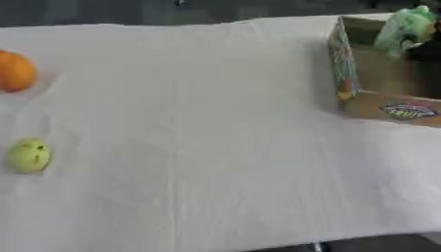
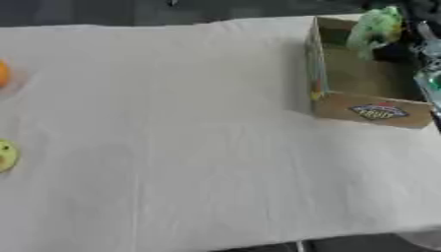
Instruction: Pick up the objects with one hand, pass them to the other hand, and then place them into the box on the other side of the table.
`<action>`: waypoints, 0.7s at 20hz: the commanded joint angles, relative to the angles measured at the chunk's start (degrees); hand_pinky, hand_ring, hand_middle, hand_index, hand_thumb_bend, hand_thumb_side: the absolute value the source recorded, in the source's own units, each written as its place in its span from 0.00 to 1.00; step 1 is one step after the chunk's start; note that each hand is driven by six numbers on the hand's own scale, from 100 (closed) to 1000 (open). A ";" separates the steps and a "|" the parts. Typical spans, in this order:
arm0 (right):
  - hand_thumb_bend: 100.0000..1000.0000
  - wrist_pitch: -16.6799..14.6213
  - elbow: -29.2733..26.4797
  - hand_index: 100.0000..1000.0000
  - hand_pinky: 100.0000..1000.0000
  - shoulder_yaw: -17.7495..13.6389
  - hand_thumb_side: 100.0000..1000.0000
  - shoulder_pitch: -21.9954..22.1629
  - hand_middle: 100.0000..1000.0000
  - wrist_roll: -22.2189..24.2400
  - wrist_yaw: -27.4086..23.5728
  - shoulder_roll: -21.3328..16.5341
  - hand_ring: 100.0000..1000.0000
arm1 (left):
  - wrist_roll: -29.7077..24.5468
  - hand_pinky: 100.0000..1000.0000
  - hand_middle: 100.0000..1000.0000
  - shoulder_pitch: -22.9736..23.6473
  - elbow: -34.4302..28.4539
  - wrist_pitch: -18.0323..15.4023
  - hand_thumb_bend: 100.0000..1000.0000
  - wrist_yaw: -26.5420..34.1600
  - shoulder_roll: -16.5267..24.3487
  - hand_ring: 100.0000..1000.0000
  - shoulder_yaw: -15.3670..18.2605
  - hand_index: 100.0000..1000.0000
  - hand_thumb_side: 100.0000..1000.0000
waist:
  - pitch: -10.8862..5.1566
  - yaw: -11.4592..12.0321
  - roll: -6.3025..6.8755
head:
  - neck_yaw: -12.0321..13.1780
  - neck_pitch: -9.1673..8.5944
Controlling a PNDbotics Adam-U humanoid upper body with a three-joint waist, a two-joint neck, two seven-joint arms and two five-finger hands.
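At the far left, well away from the robot's only visible hand, an orange [image 1: 15,72] sits on the white cloth [image 1: 198,147] that covers the table, cut off by the edge of the view. Nearer the front edge and just as far to the left lies a yellow-green fruit [image 1: 29,156] with a few dark marks on its skin. It is apart from the orange, and nothing touches either one. The broad middle of the cloth lies flat with soft creases.

On the right stands an open cardboard box [image 2: 372,112] with a colourful fruit label on its near wall and printed colours on its left wall. Over its far right corner is a pale green, crumpled-looking object [image 2: 376,27], up at rim height or above it. It rests on nothing inside. The right hand [image 2: 402,50] shows as a dark shape touching or just beside this object, on its right and lower side. Whether the hand is spread, closed or pinching the green object cannot be told. A silver and teal part of the arm [image 2: 430,78] runs down the right edge.
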 commanded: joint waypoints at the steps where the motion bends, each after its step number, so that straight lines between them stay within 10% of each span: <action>1: 0.08 -0.99 0.90 0.97 0.95 -0.46 0.09 -0.75 0.85 1.78 3.27 -2.91 1.00 | 0.66 0.62 0.62 -0.25 -1.03 0.13 0.36 0.68 2.59 0.64 1.37 0.77 0.17 | -0.70 0.09 -0.06 | -0.03 -0.38; 5: 0.24 -1.46 1.57 0.99 0.97 -0.96 0.00 -0.62 0.90 2.93 5.87 -2.81 1.00 | 0.88 0.62 0.62 0.02 -0.92 0.38 0.35 1.26 3.12 0.65 1.79 0.77 0.17 | -0.72 0.22 -0.13 | 0.21 -0.30; 14: 0.24 -1.31 0.40 1.00 0.98 -1.92 0.00 0.02 0.91 2.06 5.57 -2.88 1.00 | 1.17 0.62 0.62 -0.18 -0.47 0.62 0.36 1.84 3.60 0.64 2.11 0.77 0.18 | -0.79 0.23 -0.24 | 1.57 -0.06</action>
